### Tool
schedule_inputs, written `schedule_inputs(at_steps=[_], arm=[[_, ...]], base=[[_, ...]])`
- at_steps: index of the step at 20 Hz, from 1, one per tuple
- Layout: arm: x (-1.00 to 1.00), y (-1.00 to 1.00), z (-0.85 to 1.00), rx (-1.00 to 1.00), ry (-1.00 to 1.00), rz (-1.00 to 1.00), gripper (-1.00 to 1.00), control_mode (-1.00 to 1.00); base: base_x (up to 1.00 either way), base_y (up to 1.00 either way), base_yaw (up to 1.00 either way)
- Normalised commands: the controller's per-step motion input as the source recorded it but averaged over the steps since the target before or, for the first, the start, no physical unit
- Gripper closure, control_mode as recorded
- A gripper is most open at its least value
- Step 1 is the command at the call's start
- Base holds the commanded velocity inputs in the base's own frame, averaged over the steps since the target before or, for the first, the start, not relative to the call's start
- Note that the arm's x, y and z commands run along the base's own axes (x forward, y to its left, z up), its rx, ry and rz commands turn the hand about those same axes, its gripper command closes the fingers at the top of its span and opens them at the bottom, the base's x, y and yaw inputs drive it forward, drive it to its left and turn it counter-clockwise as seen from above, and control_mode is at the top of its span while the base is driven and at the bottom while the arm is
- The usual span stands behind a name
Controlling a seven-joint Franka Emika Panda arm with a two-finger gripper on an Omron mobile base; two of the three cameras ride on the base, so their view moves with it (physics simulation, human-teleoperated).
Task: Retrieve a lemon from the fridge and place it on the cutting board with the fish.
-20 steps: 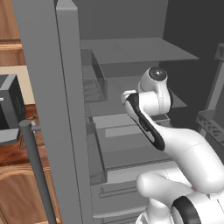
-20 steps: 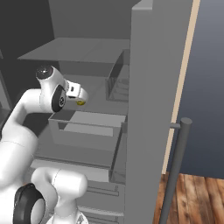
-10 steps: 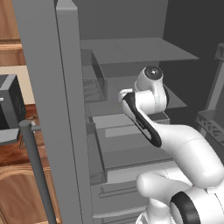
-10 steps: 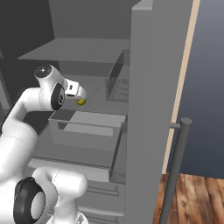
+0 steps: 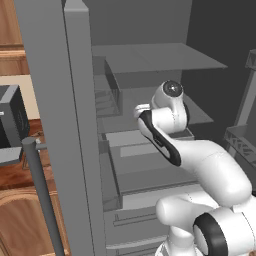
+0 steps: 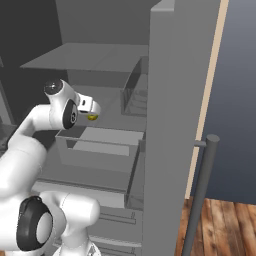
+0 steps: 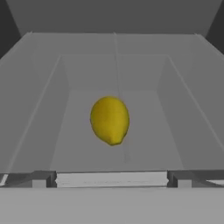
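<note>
The grey fridge (image 5: 50, 100) stands open, and my arm reaches in over its shelves and drawers. In the hand view the bright-yellow lemon (image 7: 109, 120) lies on a see-through shelf above a grey bin (image 7: 39, 109), straight ahead of my gripper (image 7: 111, 179). The gripper is open, its dark fingertips (image 7: 43, 178) set wide apart and clear of the fruit. From the right base view the lemon (image 6: 92, 117) peeks out just under the hand (image 6: 87, 105), above an open drawer (image 6: 95, 147). The cutting board and the fish are out of view.
The open fridge door (image 6: 170, 100) with its bar handle (image 6: 202, 190) stands close on the right; the other door's handle (image 5: 40, 190) is on the left. A dark coffee machine (image 5: 10, 120) sits on the wooden counter beyond it. Shelves hang above the hand.
The arm's upper joint has edged slightly to the left inside the fridge. The lemon has stayed where it was.
</note>
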Motion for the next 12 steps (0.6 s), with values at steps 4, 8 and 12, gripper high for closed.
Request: schedule_inputs(at_steps=[4,8,12], arm=[[0.24,0.00,0.00,0.00,0.02,0.00,-1.00,-1.00],[0.39,0.00,0.00,0.00,0.00,0.00,-1.00,-1.00],[0.42,0.00,-0.03,0.00,0.00,0.00,-1.00,-1.00]], base=[[0.00,0.00,0.00],[0.00,0.00,0.00],[0.00,0.00,0.00]])
